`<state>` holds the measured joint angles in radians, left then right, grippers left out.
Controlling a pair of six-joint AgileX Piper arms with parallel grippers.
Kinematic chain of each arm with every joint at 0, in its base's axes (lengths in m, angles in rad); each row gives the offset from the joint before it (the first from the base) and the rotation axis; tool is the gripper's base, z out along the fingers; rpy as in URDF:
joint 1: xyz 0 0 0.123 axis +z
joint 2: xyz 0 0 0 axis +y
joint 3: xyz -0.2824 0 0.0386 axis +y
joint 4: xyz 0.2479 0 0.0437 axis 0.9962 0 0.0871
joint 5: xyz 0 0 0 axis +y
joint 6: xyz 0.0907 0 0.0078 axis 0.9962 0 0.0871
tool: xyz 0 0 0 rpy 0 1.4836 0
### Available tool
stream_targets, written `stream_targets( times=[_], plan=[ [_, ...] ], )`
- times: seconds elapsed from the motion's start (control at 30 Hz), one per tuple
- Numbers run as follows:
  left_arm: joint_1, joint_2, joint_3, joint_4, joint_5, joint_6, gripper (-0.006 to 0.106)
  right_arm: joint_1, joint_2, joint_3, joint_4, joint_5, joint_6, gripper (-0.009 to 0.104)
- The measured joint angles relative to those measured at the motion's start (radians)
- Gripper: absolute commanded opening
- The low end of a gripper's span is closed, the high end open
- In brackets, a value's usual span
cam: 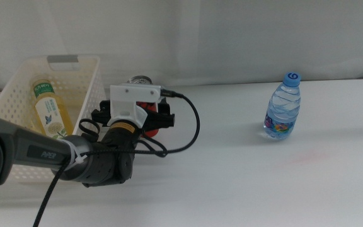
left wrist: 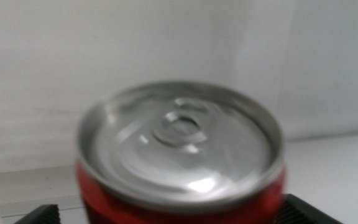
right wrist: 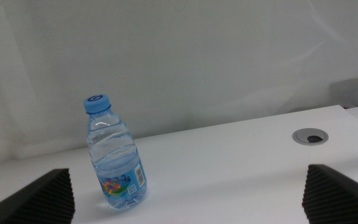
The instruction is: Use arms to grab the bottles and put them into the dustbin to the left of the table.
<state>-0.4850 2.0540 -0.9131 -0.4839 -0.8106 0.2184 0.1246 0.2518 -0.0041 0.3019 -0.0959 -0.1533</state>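
White and smooth, the wide counter (cam: 244, 183) runs back to a pale wall in the middle view. At about nine to ten o'clock on it sits the white rectangular plastic basket with perforated walls (cam: 17, 85), a grey handle showing on its far rim, and inside it lies the yellow tea bottle with a pale green cap and mostly white label (cam: 49, 113). Just beside the basket's right wall, at about nine to ten o'clock of the middle view, the left gripper (cam: 149, 121) comes in on its black jointed arm from the eight o'clock side; its dark fingers (left wrist: 39, 214) are closing around the red cola can with a silver top (left wrist: 180, 158), one on each side of the can's body, as the left wrist view shows close up. Whether the can rests on the counter or hangs just above it cannot be told. Well apart from it, at about three o'clock, the small clear water bottle with a blue cap (cam: 283, 107) stands upright on the counter. The right gripper (right wrist: 188, 196) is out of the middle view; its own camera shows its fingers (right wrist: 36, 199) spread wide with nothing between them, the water bottle upright ahead of them and a round grey grommet (right wrist: 310, 137) set in the counter farther off.
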Motion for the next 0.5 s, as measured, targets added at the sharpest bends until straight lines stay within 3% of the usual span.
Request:
stream_targets(
  times=[0.13, 0.3, 0.43, 0.5],
  plan=[
    [0.000, 0.002, -0.017, -0.069, -0.002, -0.010, 0.083, 0.000, 0.000, 0.000, 0.000, 0.000, 0.000, 0.103],
    [0.000, 0.013, -0.022, -0.087, -0.001, -0.014, 0.069, 0.000, 0.000, 0.000, 0.000, 0.000, 0.000, 0.103],
    [0.000, 0.024, -0.022, -0.089, -0.003, -0.019, 0.037, 0.000, 0.000, 0.000, 0.000, 0.000, 0.000, 0.103],
    [0.000, 0.025, -0.022, -0.093, -0.003, -0.019, 0.013, 0.000, 0.000, 0.000, 0.000, 0.000, 0.000, 0.103]
  ],
)
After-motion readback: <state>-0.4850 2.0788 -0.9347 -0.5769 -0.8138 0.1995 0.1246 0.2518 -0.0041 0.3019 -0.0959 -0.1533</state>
